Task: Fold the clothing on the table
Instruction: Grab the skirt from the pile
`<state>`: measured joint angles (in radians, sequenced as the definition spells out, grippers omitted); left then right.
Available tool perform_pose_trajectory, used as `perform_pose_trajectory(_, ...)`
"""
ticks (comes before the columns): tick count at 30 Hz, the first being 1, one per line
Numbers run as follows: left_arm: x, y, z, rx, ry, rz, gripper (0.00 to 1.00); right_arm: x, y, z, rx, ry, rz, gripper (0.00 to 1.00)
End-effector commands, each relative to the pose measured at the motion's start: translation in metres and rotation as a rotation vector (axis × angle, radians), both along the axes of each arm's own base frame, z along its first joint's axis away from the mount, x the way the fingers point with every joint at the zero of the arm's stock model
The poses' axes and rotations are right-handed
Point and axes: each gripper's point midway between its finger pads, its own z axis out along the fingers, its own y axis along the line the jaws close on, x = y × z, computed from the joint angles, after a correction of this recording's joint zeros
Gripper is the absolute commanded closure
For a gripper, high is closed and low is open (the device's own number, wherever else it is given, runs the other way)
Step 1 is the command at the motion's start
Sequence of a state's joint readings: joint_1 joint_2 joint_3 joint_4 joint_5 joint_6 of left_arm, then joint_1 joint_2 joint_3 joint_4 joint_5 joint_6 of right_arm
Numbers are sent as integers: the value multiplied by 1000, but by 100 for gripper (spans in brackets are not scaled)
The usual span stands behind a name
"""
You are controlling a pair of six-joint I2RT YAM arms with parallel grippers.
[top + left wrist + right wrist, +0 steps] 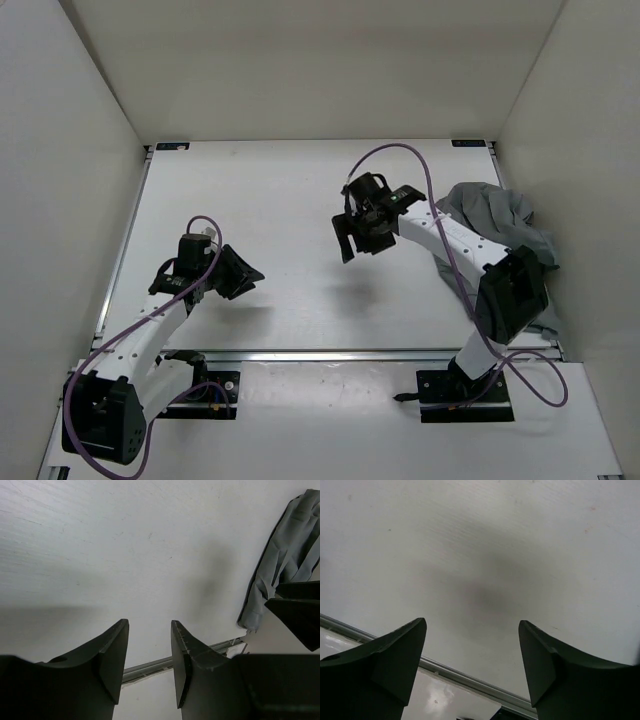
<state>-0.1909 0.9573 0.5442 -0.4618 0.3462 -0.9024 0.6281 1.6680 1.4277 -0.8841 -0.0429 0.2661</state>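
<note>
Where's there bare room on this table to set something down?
Bare white table runs from the left rail across the far half, and between the left pincer and right pincer. The right edge is crowded: crumpled clothing lies there, partly under the right arm.

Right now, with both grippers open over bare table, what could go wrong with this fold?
1. The clothing lies crumpled at the far right of the table, partly hidden behind the right arm; a pull could snag it or push it off.
2. The left gripper sits far away; reaching over may cross the right gripper.
</note>
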Motion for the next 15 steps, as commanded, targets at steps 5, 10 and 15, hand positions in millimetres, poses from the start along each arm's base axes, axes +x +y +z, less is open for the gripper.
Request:
perform_pose_trajectory(5,1,-3,5,-16,-25,-10,50,36,-87,18,-46,-140,-215,24)
perform_pose_trajectory(10,1,-3,6,-22,-24,-8,50,47,-238,-28,-191,-72,-562,23)
perform_pose_trajectory(15,1,-4,4,-26,-20,-9,50,17,-295,-93,-240,126,-746,20)
